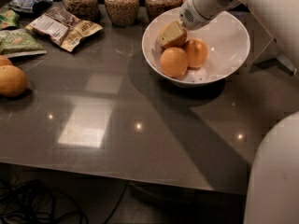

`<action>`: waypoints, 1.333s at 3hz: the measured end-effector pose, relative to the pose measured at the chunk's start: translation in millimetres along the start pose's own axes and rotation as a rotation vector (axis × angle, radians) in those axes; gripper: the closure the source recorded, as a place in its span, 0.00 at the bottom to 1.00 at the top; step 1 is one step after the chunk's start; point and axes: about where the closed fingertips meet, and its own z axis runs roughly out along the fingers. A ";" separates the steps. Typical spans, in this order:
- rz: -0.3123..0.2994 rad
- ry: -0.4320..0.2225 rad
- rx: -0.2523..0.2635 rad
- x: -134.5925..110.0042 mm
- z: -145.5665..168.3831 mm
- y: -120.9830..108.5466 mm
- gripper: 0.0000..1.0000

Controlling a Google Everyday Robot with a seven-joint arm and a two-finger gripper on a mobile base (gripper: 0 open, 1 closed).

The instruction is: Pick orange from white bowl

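Gripper (pixel 171 33) sat on the rear orange (pixel 180 40) inside the white bowl (pixel 230 40) — grip state couldn't be told — an off-centre hold could let it roll against the two other oranges (pixel 174 62) and slip.

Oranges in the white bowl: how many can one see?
3. The front orange lies nearest the camera, the right orange beside it, the back orange partly under the gripper, which is inside the white bowl. Another might hide behind it.

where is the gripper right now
The gripper is in the upper middle of the camera view, inside the white bowl at its far left, against the rearmost orange.
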 end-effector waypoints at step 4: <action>0.000 -0.010 -0.067 -4.0 -4.2 15.9 1.00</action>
